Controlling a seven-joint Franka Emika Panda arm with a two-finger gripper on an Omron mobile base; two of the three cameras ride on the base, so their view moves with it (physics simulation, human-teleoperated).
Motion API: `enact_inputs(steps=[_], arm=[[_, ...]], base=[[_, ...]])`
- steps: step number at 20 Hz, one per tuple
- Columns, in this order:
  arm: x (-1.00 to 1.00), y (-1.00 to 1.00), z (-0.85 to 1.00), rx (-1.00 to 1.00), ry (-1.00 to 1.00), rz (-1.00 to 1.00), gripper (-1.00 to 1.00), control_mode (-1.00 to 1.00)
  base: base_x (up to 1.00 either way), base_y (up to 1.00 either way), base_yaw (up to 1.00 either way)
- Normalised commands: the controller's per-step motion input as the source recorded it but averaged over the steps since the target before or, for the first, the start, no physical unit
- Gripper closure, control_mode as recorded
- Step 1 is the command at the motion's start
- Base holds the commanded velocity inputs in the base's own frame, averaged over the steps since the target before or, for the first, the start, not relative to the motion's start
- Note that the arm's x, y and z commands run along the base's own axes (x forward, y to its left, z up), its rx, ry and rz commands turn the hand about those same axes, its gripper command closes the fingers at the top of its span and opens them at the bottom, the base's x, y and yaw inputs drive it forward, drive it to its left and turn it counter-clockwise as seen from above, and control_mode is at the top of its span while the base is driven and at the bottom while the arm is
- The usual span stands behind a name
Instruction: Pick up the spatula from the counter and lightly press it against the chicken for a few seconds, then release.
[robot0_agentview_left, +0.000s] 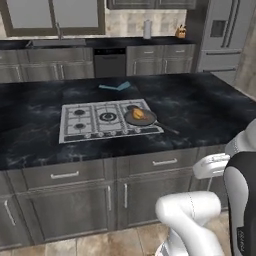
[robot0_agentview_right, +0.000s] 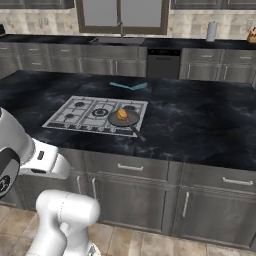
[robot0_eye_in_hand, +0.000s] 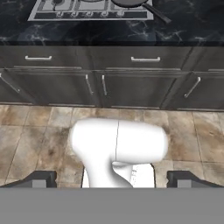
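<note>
we see a black marbled table (robot0_agentview_left: 210, 107), a kitchen island with grey drawers and cabinet doors (robot0_agentview_left: 65, 210) along its front and a tan tiled floor (robot0_eye_in_hand: 30, 127) below. behind it, a second dark counter runs along the back wall, with grey cabinets, a dishwasher (robot0_agentview_left: 110, 62), a paper towel roll (robot0_agentview_left: 147, 29) and a knife block (robot0_agentview_left: 180, 32). a steel fridge (robot0_agentview_left: 225, 30) stands at the right end, and a window (robot0_agentview_left: 50, 15) sits above the sink.

a silver gas cooktop (robot0_agentview_left: 80, 125) is set into the table. a dark pan (robot0_agentview_left: 150, 120) rests on its near right burner, its handle reaching off the cooktop over the table to the right. in the pan lies the chicken (robot0_agentview_left: 138, 114), one golden piece near its middle.

the spatula (robot0_agentview_left: 116, 86), teal, lies flat on the table just behind the cooktop and apart from it. its blade end points right, and it is well apart from the pan.

the end effector (robot0_eye_in_hand: 113, 180) is held low, facing the cabinet fronts and the floor, far from the spatula. its dark fingertips (robot0_eye_in_hand: 41, 178) are spread wide.
</note>
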Motion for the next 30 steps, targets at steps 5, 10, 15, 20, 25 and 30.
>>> enact_inputs(steps=[5, 10, 15, 20, 25, 30], arm=[[0.0, 0.0, 0.0, 0.0, 0.0, 0.0, -1.0, 1.0], [0.0, 0.0, 0.0, 0.0, 0.0, 0.0, -1.0, 1.0], [0.0, 0.0, 0.0, 0.0, 0.0, 0.0, -1.0, 1.0], [0.0, 0.0, 0.0, 0.0, 0.0, 0.0, -1.0, 1.0], [0.0, 0.0, 0.0, 0.0, 0.0, 0.0, -1.0, 1.0], [0.0, 0.0, 0.0, 0.0, 0.0, 0.0, -1.0, 1.0]], base=[[-0.02, -0.83, 0.02], [-0.12, -0.99, 0.02], [-0.1, -0.97, 0.02], [-0.12, -0.95, 0.01], [-0.1, -0.96, 0.0], [-0.1, -0.99, 0.0]])
